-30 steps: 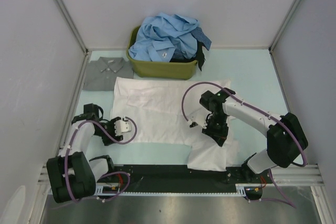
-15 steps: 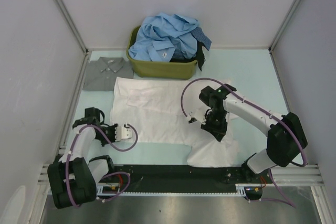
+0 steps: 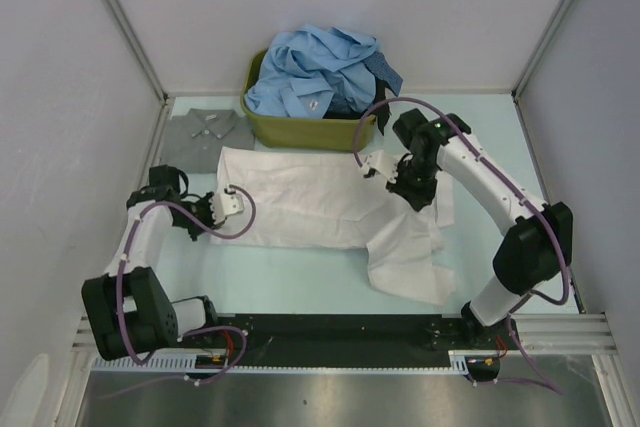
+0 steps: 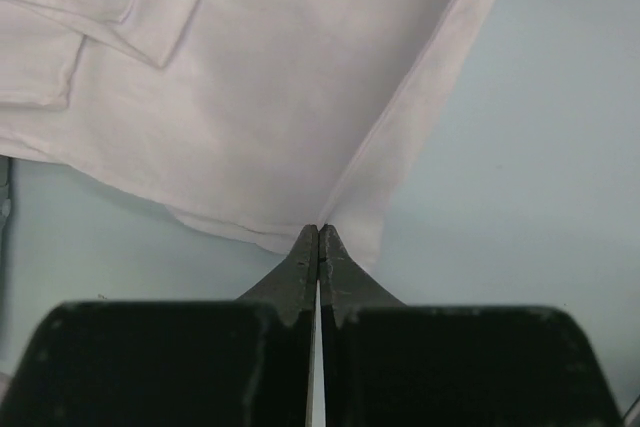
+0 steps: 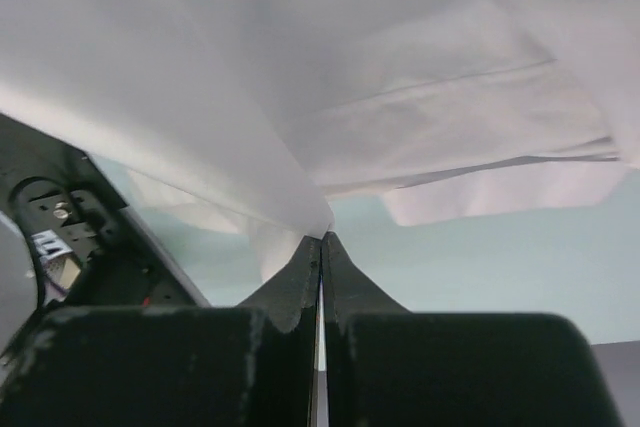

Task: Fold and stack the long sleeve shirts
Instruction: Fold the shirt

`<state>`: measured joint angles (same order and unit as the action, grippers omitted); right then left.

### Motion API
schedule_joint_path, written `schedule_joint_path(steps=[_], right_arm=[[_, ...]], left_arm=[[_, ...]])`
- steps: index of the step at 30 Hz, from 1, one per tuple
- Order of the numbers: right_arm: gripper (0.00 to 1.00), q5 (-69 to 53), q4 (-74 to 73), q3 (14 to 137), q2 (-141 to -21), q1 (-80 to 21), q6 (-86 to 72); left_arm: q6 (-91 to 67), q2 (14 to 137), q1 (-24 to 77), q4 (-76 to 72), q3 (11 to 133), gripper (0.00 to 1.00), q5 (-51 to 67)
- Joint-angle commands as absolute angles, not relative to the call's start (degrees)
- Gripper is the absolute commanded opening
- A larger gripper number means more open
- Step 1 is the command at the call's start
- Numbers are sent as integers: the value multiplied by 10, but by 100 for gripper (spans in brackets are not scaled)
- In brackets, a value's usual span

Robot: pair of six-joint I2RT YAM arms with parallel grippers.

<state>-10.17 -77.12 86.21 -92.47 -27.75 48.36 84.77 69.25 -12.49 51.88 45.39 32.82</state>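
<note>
White long sleeve shirt [image 3: 300, 212] is lying spread just in front of the olive-green tub [image 3: 300, 130], partly hiding under the right arm. Light blue shirts [image 3: 315, 72] are heaping in the tub, count unclear. One grey shirt [image 3: 205, 137] is lying left of it. Both grippers are clenching white cloth: the left gripper [image 4: 318, 232] its edge, the right gripper [image 5: 321, 239] a lifted fold.

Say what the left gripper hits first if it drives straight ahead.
The white shirt. The left gripper is shut on its edge, and more of the same cloth lies straight ahead. Depth beyond that is unclear.
</note>
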Motion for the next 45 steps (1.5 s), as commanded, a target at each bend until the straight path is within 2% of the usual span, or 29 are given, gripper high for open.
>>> schedule_joint_path(steps=[1, 8, 14, 25, 45], right_arm=[[0, -76, -845, 936, -973, -251, 533], [0, -63, -853, 1059, -1084, -222, 563], [0, -61, -867, 1118, -1143, -207, 578], [0, -67, -863, 1051, -1143, -201, 584], [0, -54, -796, 1107, -1203, -174, 555]], left_arm=[[753, 745, -123, 458, 517, 0, 359], [680, 827, -106, 405, 551, 0, 322], [654, 862, -89, 380, 566, 0, 308], [626, 912, -55, 349, 583, 0, 270], [592, 953, -58, 294, 598, 0, 228]])
